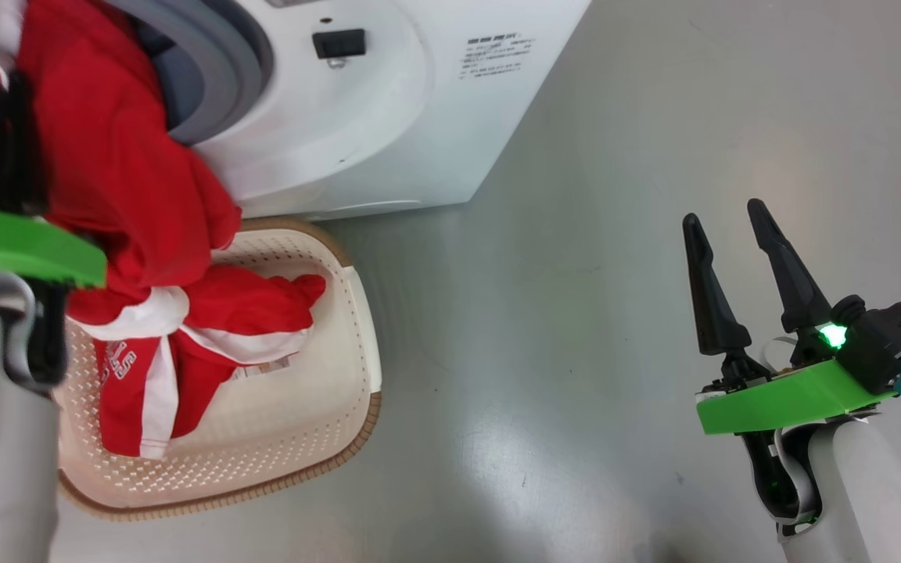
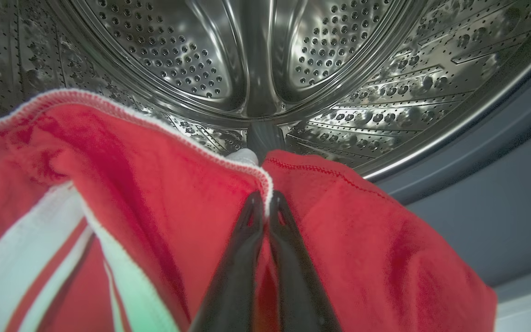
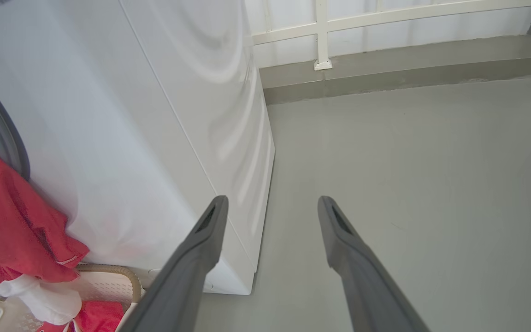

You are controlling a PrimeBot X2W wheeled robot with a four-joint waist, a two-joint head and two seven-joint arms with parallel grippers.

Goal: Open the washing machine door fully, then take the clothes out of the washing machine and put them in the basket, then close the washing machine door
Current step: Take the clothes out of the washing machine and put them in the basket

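Note:
At the mouth of the steel drum, my left gripper is shut on the white-trimmed edge of a red garment. That red cloth hangs from the washing machine opening, over the grey gasket, down toward the basket. A second piece of red clothing with white stripes lies inside the basket. My right gripper is open and holds nothing over the floor at the right; its fingers point past the machine's side. The washing machine door is out of view.
The basket stands on the grey floor right against the machine's front. A low kerb and a white railing run behind the machine. Open floor stretches to the right of the machine.

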